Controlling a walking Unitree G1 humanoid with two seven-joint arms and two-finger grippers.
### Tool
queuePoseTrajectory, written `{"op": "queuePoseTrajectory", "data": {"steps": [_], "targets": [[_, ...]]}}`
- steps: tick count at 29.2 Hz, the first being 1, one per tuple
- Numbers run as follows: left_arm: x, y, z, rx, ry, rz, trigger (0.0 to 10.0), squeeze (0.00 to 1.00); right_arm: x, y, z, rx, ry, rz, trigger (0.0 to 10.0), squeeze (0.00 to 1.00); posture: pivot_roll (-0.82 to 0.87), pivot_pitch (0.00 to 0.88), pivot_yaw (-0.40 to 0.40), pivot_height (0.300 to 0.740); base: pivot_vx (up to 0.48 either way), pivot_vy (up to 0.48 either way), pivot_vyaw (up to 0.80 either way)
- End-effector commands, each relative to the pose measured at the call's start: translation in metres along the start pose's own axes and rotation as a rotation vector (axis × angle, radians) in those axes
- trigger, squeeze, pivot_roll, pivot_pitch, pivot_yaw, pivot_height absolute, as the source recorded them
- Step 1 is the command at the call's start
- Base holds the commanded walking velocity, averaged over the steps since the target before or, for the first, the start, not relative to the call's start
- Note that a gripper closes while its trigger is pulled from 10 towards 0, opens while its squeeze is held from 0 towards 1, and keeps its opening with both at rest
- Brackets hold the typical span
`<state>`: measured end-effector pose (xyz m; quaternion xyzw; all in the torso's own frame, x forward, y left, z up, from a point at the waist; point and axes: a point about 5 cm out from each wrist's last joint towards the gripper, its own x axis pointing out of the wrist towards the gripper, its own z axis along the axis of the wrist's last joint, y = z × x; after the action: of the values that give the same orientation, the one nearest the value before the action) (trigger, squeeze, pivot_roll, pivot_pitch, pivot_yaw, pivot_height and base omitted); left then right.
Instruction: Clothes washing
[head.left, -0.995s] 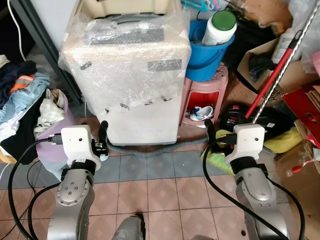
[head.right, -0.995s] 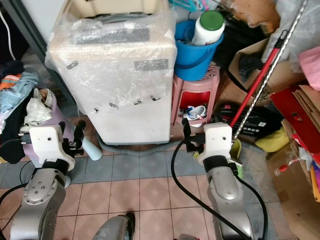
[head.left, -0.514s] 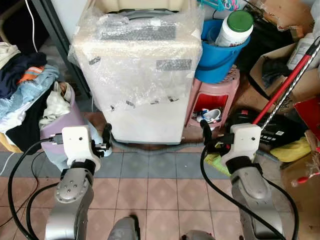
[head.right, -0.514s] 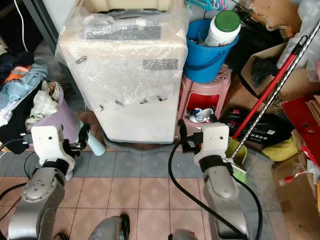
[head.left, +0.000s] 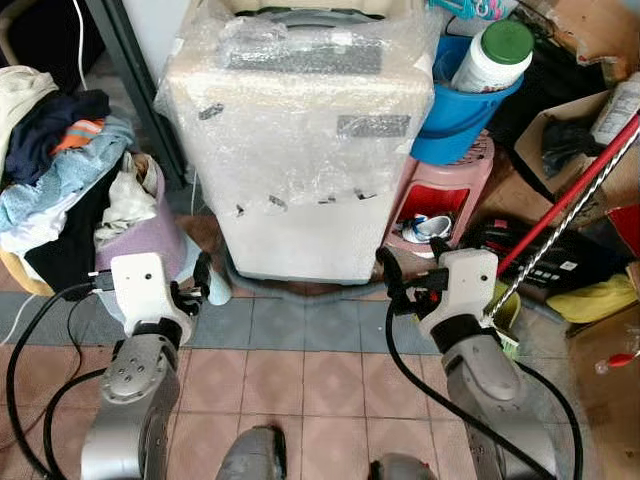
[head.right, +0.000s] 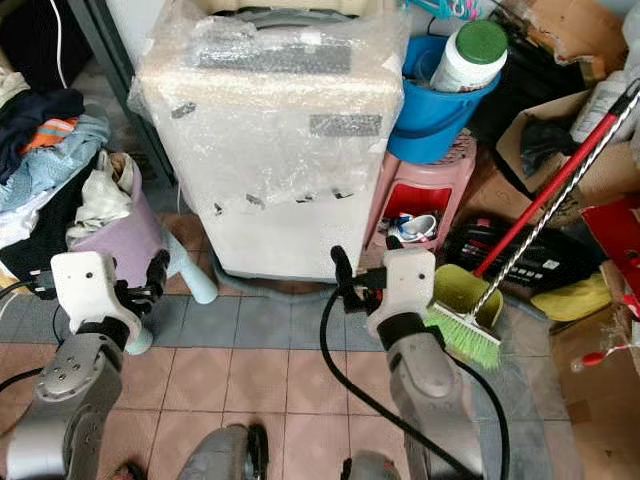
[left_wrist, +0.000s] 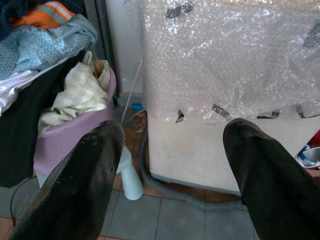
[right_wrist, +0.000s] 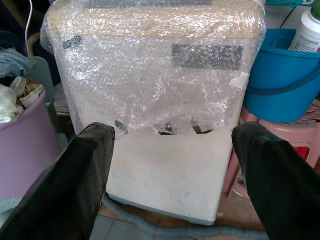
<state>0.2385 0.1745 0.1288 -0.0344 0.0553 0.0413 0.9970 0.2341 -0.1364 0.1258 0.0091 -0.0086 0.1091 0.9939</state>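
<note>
Nearer now, camera facing bubble-wrapped washer (head.left: 300, 140); clothes (head.left: 60, 170), soft, light, likely best pinched by a bunched fold, heaped over purple basket (head.left: 155, 235) at left; left claw (left_wrist: 170, 170) and right claw (right_wrist: 172, 175) spread, empty.

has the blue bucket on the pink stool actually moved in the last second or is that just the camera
No. The blue bucket sits on the pink stool beside the washing machine, exactly as before; the whole scene shifted together, so the camera moved.
</note>
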Motion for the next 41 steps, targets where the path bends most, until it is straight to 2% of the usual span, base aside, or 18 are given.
{"op": "queuePoseTrajectory", "data": {"steps": [1, 2, 3, 4, 5, 9, 14, 16, 25, 29, 33, 35, 37, 41], "targets": [[-0.003, 0.001, -0.004, -0.004, 0.022, 0.007, 10.0, 0.00, 0.001, -0.006, 0.005, -0.018, -0.016, -0.015, 0.0, 0.00, -0.03, 0.149, 0.013, 0.740, 0.000, 0.000, 0.00], [-0.003, 0.001, -0.004, -0.005, 0.024, 0.008, 10.0, 0.00, 0.002, -0.006, 0.006, -0.032, -0.021, -0.004, 0.0, 0.00, -0.03, 0.148, 0.013, 0.740, 0.000, 0.000, 0.00], [-0.003, 0.001, -0.004, -0.003, 0.023, 0.010, 10.0, 0.00, 0.003, -0.005, 0.008, -0.041, -0.031, 0.009, 7.9, 0.00, -0.03, 0.148, 0.013, 0.740, 0.000, 0.000, 0.00], [-0.003, 0.001, -0.004, -0.003, 0.023, 0.010, 10.0, 0.00, 0.003, -0.005, 0.008, -0.041, -0.031, 0.009, 7.9, 0.00, -0.03, 0.148, 0.013, 0.740, 0.000, 0.000, 0.00], [-0.003, 0.001, -0.003, 0.011, 0.015, 0.015, 10.0, 0.00, 0.004, -0.004, 0.012, -0.069, -0.053, 0.030, 10.0, 0.00, -0.03, 0.146, 0.013, 0.740, 0.000, 0.000, 0.00], [0.000, -0.001, 0.000, 0.020, -0.004, 0.014, 10.0, 0.00, 0.006, -0.002, 0.015, -0.137, -0.070, 0.057, 10.0, 0.00, -0.02, 0.144, 0.012, 0.740, 0.000, 0.000, 0.35], [0.001, -0.005, 0.003, -0.008, -0.017, -0.025, 10.0, 0.00, 0.010, -0.002, 0.015, -0.094, -0.078, 0.061, 10.0, 0.00, -0.02, 0.139, 0.017, 0.740, 0.000, 0.000, 0.79], [0.003, -0.003, 0.004, 0.002, -0.016, -0.010, 10.0, 0.00, 0.013, -0.001, 0.016, -0.113, -0.091, 0.081, 10.0, 0.00, -0.02, 0.131, 0.023, 0.740, 0.000, 0.000, 0.79], [0.028, -0.003, 0.015, -0.024, -0.058, 0.010, 10.0, 0.00, 0.034, -0.003, 0.022, -0.136, -0.142, 0.086, 10.0, 0.00, -0.01, 0.062, 0.028, 0.740, 0.129, 0.000, 0.78], [0.035, -0.004, 0.020, -0.037, -0.076, 0.025, 10.0, 0.00, 0.040, -0.010, 0.027, -0.120, -0.168, 0.049, 10.0, 0.00, -0.02, 0.029, 0.028, 0.740, 0.324, 0.000, 0.00], [0.047, -0.007, 0.027, -0.053, -0.098, 0.036, 10.0, 0.00, 0.051, -0.018, 0.026, -0.161, -0.147, 0.007, 10.0, 0.00, -0.03, 0.000, 0.028, 0.740, 0.323, 0.000, 0.00], [0.053, -0.008, 0.028, -0.053, -0.106, 0.034, 10.0, 0.00, 0.055, -0.018, 0.029, -0.171, -0.161, -0.003, 10.0, 0.00, -0.03, 0.000, 0.026, 0.740, 0.356, 0.129, 0.00], [0.057, -0.007, 0.026, -0.050, -0.099, 0.044, 10.0, 0.00, 0.057, -0.018, 0.028, -0.127, -0.158, -0.003, 10.0, 0.00, -0.04, 0.000, 0.024, 0.740, 0.379, 0.283, 0.00], [0.056, -0.007, 0.019, -0.047, -0.078, 0.069, 10.0, 0.00, 0.057, -0.014, 0.022, -0.119, -0.135, 0.001, 10.0, 0.00, -0.02, 0.000, 0.020, 0.740, 0.385, 0.286, 0.00]]}}
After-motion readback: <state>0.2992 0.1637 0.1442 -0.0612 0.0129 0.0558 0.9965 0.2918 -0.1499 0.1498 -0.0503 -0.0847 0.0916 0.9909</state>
